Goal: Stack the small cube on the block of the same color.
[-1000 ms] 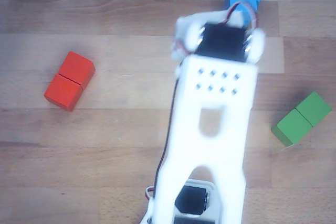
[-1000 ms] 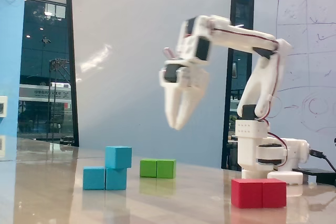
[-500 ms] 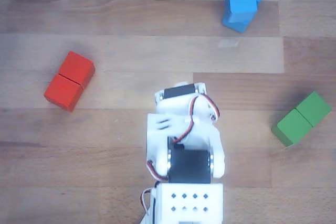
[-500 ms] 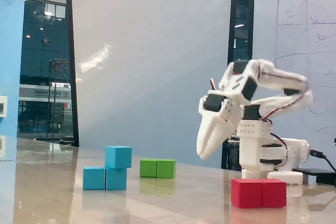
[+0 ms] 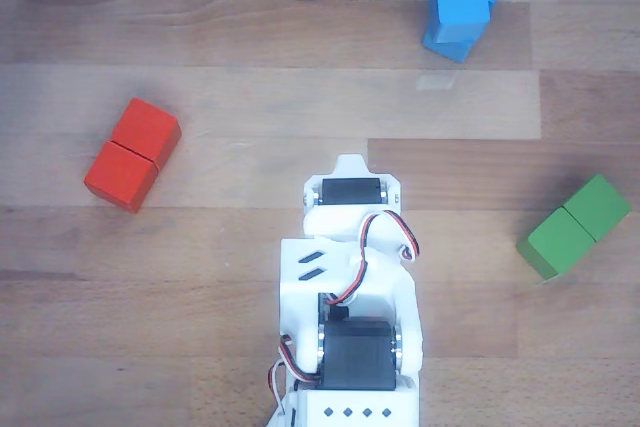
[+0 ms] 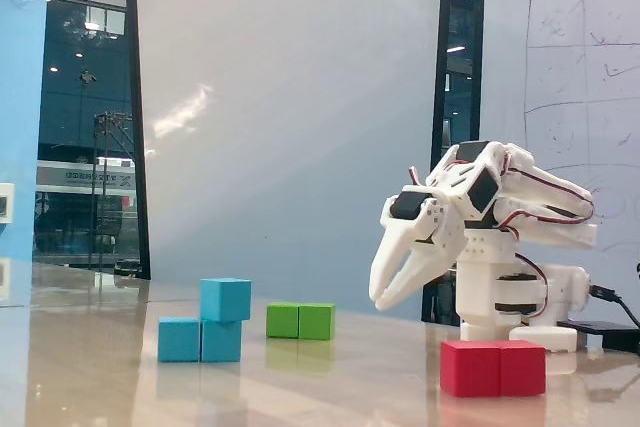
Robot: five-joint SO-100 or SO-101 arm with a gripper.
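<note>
Small cube [image 6: 225,299] sits atop one end of the blue block [image 6: 199,340]. Gripper [image 6: 383,301] hangs well apart to their right in the fixed view, fingers slightly parted, holding nothing.

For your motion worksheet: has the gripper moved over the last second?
Yes. In the fixed view the gripper has pulled back and down, away from the blue stack, toward the red block.

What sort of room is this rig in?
Probably an office or lab: a wooden table, a whiteboard with sketches behind the arm, and dark glass panels at left in the fixed view.
</note>
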